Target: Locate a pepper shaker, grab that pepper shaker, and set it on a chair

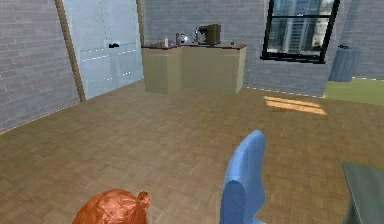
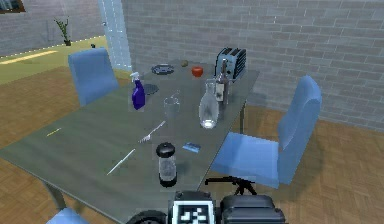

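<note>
The pepper shaker (image 2: 165, 163) is standing upright on the grey table (image 2: 70, 145), close to the near edge in the arm side view, with a dark cap over a clear body. Directly below it, at the bottom edge, a white marker square (image 2: 195, 213) is showing. To its left the dark lump of the gripper (image 2: 150, 217) is just peeking in. Its far end is cut off, so I cannot tell how the jaws are standing or whether it is holding anything.

Farther up the table, a small blue piece (image 2: 191, 148) is lying just beside the shaker, and two pieces of cutlery (image 2: 152, 130) are lying to the left. Beyond them a glass tumbler (image 2: 172, 106) and a clear glass vase (image 2: 210, 103) are standing side by side. A blue spray bottle (image 2: 137, 94) is sitting to their left. At the far end a toaster (image 2: 230, 63), a red fruit (image 2: 197, 71) and a plate (image 2: 162, 69) are lining up.

The right-hand blue chair (image 2: 285, 135) is sitting against the table's right side, and the far blue chair (image 2: 92, 72) is waiting at the far left corner.

In the forward view, a blue chair back (image 1: 245, 178) is rising in the foreground and an orange bag (image 1: 110, 208) is slumping on the wood floor. Across the room, a coffee machine (image 1: 209, 34) is sitting on a counter (image 1: 195, 68).
</note>
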